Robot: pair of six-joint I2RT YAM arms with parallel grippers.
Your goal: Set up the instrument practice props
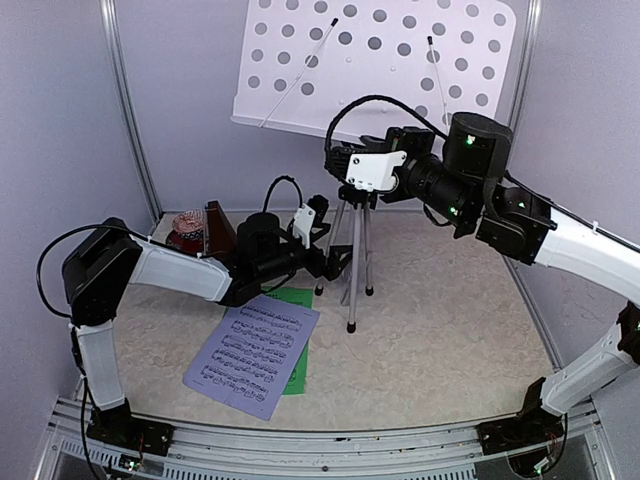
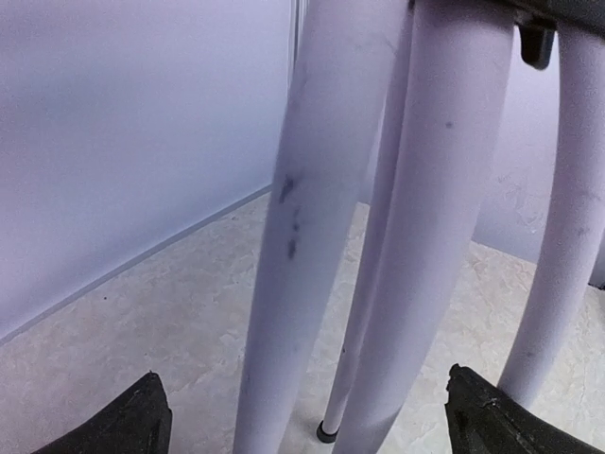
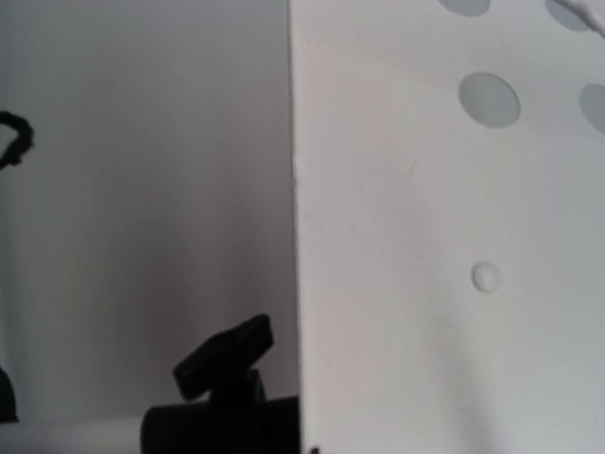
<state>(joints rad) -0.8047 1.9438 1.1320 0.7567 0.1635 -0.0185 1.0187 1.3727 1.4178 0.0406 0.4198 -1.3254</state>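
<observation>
The music stand has its perforated white desk [image 1: 380, 60] at the top back and its silver tripod legs [image 1: 355, 262] on the table. My left gripper [image 1: 335, 262] is open at the legs. In the left wrist view the legs [image 2: 312, 236] stand between its black fingertips [image 2: 132, 424], untouched. My right gripper [image 1: 345, 160] is shut at the stand's neck just under the desk; whether it clamps anything I cannot tell. Its own view shows the desk's surface [image 3: 444, 236] and a black knob [image 3: 222, 364], not its fingers. The lavender sheet [image 1: 255, 355] overlaps the green sheet [image 1: 297, 298]. The brown metronome [image 1: 218, 230] stands back left.
A reddish round object [image 1: 187, 225] sits beside the metronome at the back left corner. Pale walls close in the back and both sides, with a metal post [image 1: 130, 110] at the left. A metal rail [image 1: 300, 440] runs along the near edge by the arm bases.
</observation>
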